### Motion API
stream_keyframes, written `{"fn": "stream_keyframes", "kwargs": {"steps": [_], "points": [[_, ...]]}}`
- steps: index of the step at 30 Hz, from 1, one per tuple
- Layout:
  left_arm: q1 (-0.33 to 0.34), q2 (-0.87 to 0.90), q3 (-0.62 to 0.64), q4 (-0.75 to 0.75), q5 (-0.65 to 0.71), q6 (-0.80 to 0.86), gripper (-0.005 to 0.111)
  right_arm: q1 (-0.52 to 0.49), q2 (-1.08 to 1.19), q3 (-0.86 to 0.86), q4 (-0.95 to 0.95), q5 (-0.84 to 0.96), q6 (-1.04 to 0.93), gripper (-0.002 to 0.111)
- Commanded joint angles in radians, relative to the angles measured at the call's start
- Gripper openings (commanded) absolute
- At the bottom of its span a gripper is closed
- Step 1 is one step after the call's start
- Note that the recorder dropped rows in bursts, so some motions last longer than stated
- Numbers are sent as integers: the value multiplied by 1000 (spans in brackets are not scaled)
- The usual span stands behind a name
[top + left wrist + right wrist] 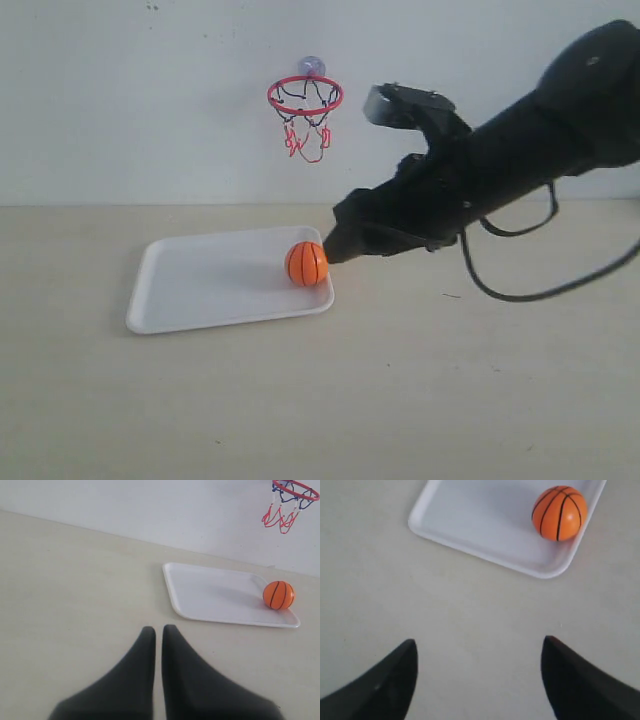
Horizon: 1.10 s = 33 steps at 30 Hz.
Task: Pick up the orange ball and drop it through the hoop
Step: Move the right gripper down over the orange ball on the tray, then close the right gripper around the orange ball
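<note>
1. Right gripper (479,641): spread wide and empty, reaching in well above the worktop from the right toward the far middle. Near the ball, tips short of it and not around it.
2. Left gripper (159,628): pinched to a narrow slit, holding nothing. High over bare surface toward the left edge, well apart from the tray.
3. White tray (200,285): flat on the worktop, nearer the far edge than the near one, left of the middle.
4. Hoop (305,96): fixed to the wall above the far edge, over the tray's right end, with the net hanging free and nothing in it.
5. Orange ball (307,264): resting in the tray at its right end, close to the rim, ungripped.
6. Progress, as a judgement: early, approach only. Nothing grasped yet. Left to do: closing on the ball, lifting it, carrying it above the ring, and releasing it.
</note>
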Motion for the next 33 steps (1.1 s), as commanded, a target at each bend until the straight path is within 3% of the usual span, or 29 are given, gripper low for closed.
{"fn": "stream_keyframes", "kwargs": {"steps": [1, 14, 23, 33], "points": [[3, -3, 4, 1, -4, -6, 4, 11, 150, -163, -20, 1, 78, 74], [3, -3, 4, 1, -4, -6, 4, 13, 540, -602, -69, -22, 140, 74], [3, -3, 4, 1, -4, -6, 4, 71, 610, -624, -232, -179, 168, 74], [3, -3, 4, 1, -4, -6, 4, 81, 654, -624, -254, -218, 169, 74]]}}
